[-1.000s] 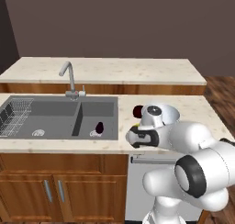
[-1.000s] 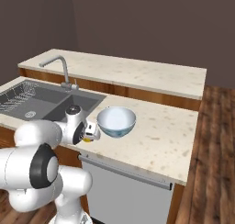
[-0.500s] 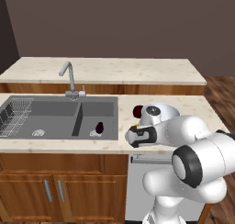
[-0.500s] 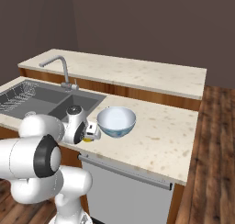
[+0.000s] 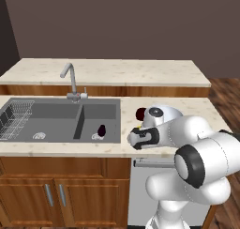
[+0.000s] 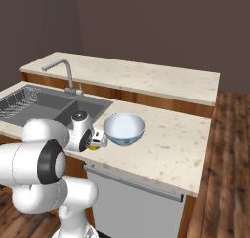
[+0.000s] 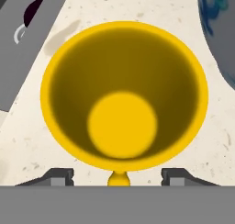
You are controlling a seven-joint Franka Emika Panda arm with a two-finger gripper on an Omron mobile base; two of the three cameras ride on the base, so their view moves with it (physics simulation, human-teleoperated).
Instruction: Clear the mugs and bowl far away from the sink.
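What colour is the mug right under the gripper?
Bright yellow, inside and out; the mug shows best in the hand view.

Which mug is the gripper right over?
The yellow mug, directly below the gripper on the counter. One dark purple eggplant sits in the sink.

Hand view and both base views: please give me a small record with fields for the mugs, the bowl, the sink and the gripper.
yellow mug: upright on the counter, seen from above, open mouth up
gripper: directly above the yellow mug, fingertips wide apart on either side of its handle
bowl: upright on the counter, right of the sink
dark purple eggplant: inside the sink, right basin
maroon mug: on the counter, partly hidden by the arm
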